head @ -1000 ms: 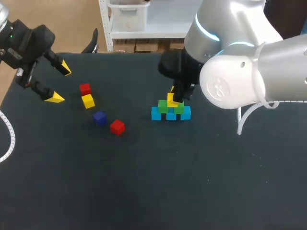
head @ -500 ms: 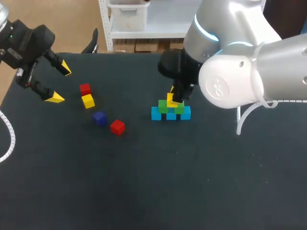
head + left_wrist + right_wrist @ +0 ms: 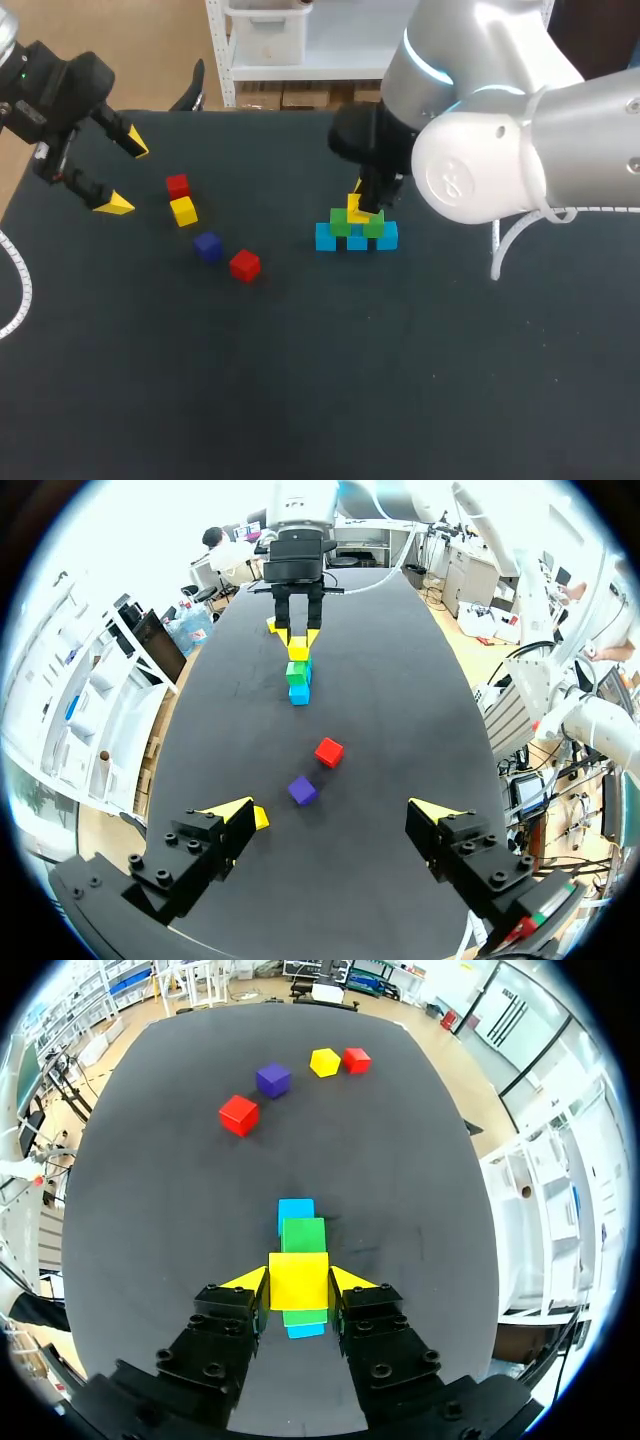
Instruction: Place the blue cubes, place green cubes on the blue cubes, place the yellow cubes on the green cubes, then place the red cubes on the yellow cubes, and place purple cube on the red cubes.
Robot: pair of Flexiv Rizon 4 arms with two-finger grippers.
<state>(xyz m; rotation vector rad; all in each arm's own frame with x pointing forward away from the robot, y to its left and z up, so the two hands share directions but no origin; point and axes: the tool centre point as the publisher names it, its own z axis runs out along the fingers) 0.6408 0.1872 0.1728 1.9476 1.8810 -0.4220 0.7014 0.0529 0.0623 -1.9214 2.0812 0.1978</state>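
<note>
Your right gripper [image 3: 299, 1281] is down on the stack [image 3: 326, 238], clamping the yellow cube [image 3: 354, 213]. Left gripper [image 3: 126, 175] hangs well apart from the stack, fingers spread.

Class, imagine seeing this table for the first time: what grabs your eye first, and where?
The stepped stack in the middle: the right tool is shut on a yellow cube atop green cubes, over blue cubes. To its left lie four loose cubes, and the left tool hangs open beyond them.
</note>
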